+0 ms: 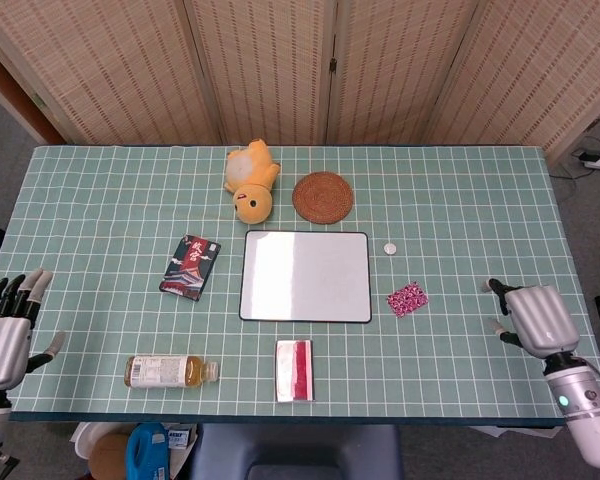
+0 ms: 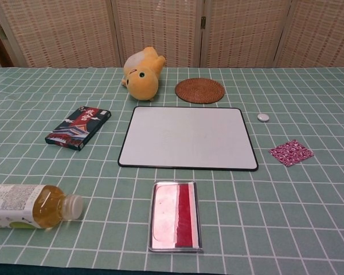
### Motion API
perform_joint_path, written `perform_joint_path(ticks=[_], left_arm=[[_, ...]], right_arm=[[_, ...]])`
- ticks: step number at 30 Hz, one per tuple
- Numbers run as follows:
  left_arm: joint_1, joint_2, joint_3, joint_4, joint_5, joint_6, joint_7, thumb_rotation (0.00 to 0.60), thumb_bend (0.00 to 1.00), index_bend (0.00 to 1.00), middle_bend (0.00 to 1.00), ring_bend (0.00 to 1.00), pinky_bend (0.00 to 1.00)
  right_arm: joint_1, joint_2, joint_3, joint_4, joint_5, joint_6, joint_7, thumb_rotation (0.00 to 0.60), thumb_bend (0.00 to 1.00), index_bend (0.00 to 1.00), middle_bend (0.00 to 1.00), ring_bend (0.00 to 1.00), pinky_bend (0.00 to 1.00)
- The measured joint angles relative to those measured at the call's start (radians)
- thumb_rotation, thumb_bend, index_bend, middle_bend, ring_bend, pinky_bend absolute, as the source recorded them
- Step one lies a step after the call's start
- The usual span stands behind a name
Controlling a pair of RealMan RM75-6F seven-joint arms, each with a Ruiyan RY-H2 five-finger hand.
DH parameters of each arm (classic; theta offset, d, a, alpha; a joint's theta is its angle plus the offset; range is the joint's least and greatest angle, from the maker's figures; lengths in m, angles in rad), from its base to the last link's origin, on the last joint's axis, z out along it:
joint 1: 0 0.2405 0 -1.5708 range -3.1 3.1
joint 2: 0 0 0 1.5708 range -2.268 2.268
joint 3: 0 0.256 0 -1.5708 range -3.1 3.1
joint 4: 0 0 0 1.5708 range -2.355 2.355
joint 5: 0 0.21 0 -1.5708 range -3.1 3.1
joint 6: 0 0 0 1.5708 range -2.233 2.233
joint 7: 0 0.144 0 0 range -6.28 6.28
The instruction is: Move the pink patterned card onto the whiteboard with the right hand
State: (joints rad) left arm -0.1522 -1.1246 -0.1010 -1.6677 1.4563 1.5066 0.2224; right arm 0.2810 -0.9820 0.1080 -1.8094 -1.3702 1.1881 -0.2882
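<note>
The pink patterned card (image 1: pixel 407 298) (image 2: pixel 290 152) lies flat on the green checked cloth, just right of the whiteboard (image 1: pixel 306 276) (image 2: pixel 188 137), which is bare. My right hand (image 1: pixel 532 318) hovers over the table's right edge, well to the right of the card, fingers apart and holding nothing. At the table's left front corner my left hand (image 1: pixel 4 334) stays off the cloth, fingers spread and empty. Neither hand shows in the chest view.
A small white disc (image 1: pixel 390 247) lies behind the card. A woven coaster (image 1: pixel 322 196) and a yellow plush toy (image 1: pixel 250 181) sit behind the whiteboard. A dark card box (image 1: pixel 190 267), a tea bottle (image 1: pixel 170 371) and a red-and-white tin (image 1: pixel 294 370) lie left and in front.
</note>
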Motion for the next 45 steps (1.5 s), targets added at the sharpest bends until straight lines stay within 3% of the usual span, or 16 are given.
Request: perform_joint_path(ticks=[5, 14, 26, 36, 45], left_arm=[[0.01, -0.004, 0.004, 0.01, 0.003, 0.011, -0.007, 0.6, 0.28, 0.05, 0.07, 0.07, 0.05], [0.02, -0.009, 0.008, 0.02, 0.001, 0.018, -0.017, 0.6, 0.28, 0.05, 0.07, 0.07, 0.05], [0.026, -0.015, 0.007, 0.025, -0.009, 0.018, -0.022, 0.6, 0.28, 0.05, 0.07, 0.07, 0.06], [0.027, -0.019, 0.007, 0.028, -0.01, 0.014, -0.025, 0.6, 0.28, 0.05, 0.07, 0.07, 0.05], [0.027, -0.021, 0.006, 0.03, -0.013, 0.012, -0.024, 0.6, 0.28, 0.05, 0.07, 0.07, 0.06]], right_arm=[[0.108, -0.056, 0.025, 0.054, 0.096, -0.164, -0.035, 0.6, 0.26, 0.35, 0.96, 0.97, 1.0], [0.283, -0.221, 0.03, 0.245, 0.214, -0.367, -0.122, 0.6, 0.26, 0.35, 0.99, 1.0, 1.0], [0.387, -0.366, -0.018, 0.404, 0.249, -0.453, -0.208, 0.6, 0.24, 0.35, 0.99, 1.0, 1.0], [0.42, -0.422, -0.041, 0.469, 0.287, -0.473, -0.218, 0.6, 0.21, 0.35, 0.99, 1.0, 1.0], [0.445, -0.448, -0.05, 0.502, 0.307, -0.482, -0.214, 0.6, 0.21, 0.27, 0.99, 1.0, 1.0]])
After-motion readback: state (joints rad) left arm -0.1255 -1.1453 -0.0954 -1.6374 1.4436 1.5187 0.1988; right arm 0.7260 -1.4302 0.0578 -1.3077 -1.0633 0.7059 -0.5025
